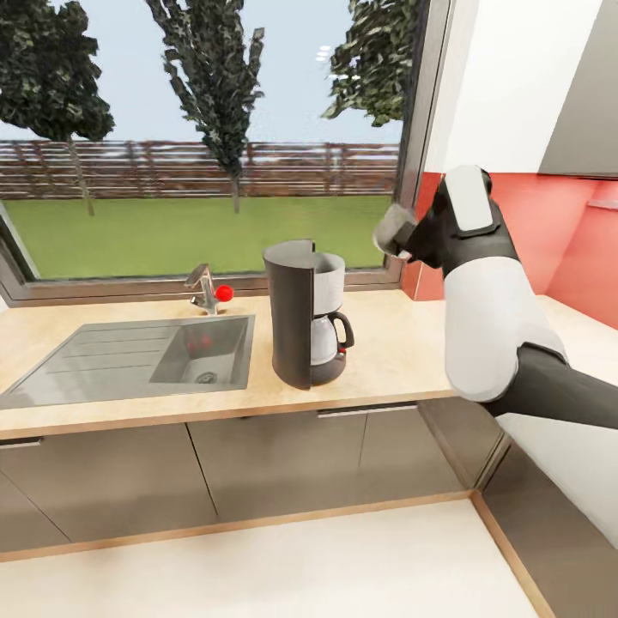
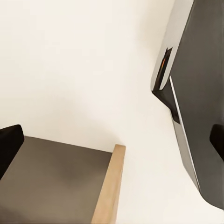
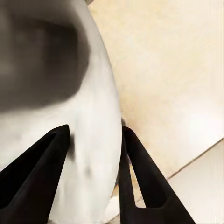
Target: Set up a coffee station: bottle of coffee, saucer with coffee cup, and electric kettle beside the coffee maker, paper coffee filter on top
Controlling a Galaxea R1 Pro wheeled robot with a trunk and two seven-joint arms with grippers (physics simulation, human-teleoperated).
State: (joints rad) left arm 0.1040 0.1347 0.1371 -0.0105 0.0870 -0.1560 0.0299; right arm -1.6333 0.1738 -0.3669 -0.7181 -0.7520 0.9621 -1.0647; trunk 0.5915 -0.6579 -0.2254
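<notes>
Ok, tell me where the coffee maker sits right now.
In the head view the coffee maker stands on the kitchen countertop, just right of the sink and below the window.

The right arm [image 1: 493, 318] is raised with the forearm directed upward. The right end effector [image 3: 93, 154] is closed on the coffee cup [image 3: 70, 93], one finger [image 3: 140, 177] at each side. The left end effector's fingers [image 2: 9, 149] are set well apart.
</notes>
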